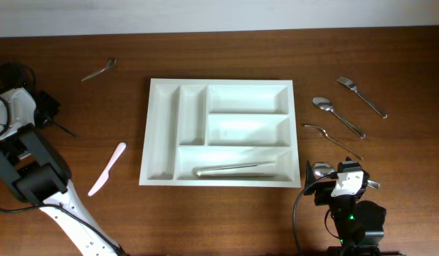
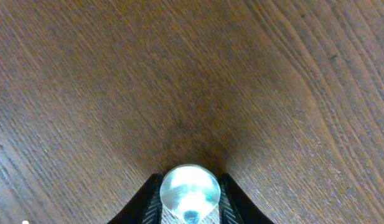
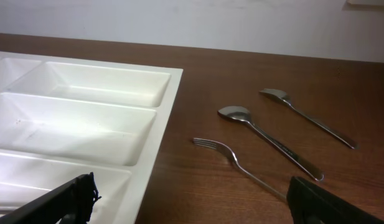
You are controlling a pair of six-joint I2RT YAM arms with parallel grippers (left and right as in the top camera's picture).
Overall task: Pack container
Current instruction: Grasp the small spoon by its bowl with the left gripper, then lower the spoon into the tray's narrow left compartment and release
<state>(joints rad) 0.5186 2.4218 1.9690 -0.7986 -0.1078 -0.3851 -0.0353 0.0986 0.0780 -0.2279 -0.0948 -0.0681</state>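
Holding right jaws wide apart, empty, by the tray point(image 1: 219, 82), ready for the fork point(image 3: 238, 165) on the desk point(image 1: 219, 220); pinching in left jaws what seems a spoon point(image 2: 190, 190).

Robot test station: left arm point(image 1: 30, 167) lower left and right arm point(image 1: 354, 213) lower right at a wooden table point(image 1: 226, 57); plain white wall point(image 1: 205, 14) along the top; tray point(image 1: 162, 128) and cutlery point(image 1: 323, 104) laid out.
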